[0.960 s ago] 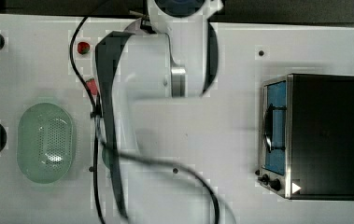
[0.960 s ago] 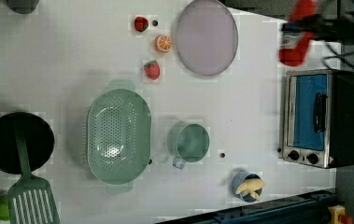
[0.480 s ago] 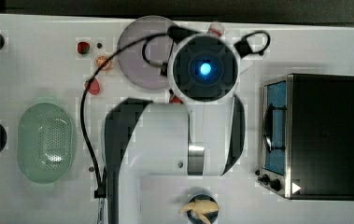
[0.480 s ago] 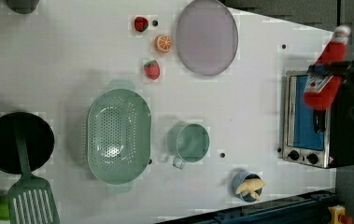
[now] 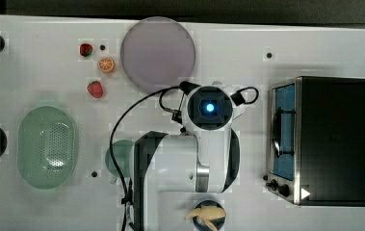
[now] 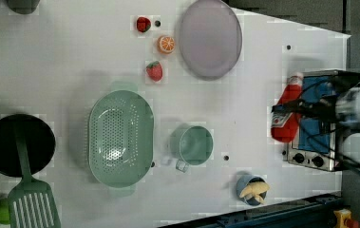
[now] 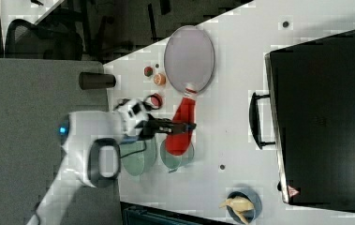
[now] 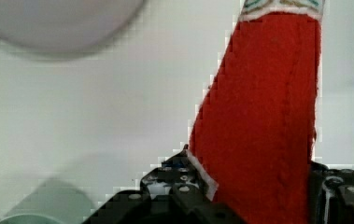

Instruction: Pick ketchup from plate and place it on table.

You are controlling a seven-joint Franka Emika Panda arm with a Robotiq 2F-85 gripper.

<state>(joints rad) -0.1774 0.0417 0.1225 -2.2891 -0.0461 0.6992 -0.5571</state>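
Observation:
The ketchup, a red squeeze bottle with a white cap, is held in the air with my gripper shut on its body. In the right view the ketchup hangs just past the plate's rim, and my gripper clamps its middle. The wrist view shows the ketchup between the dark fingers. The pale lavender plate lies bare on the white table. In the top view my arm stands over the table just beside the plate and covers the bottle.
A toaster oven stands at the top view's right. A green cup and green perforated basket sit mid-table. Strawberries, an orange slice, a bowl of banana, a black pan and a spatula lie around.
My arm has swung away from the plate with the ketchup in its grip. In the left view the bottle dropped from the upper right corner to beside the oven.

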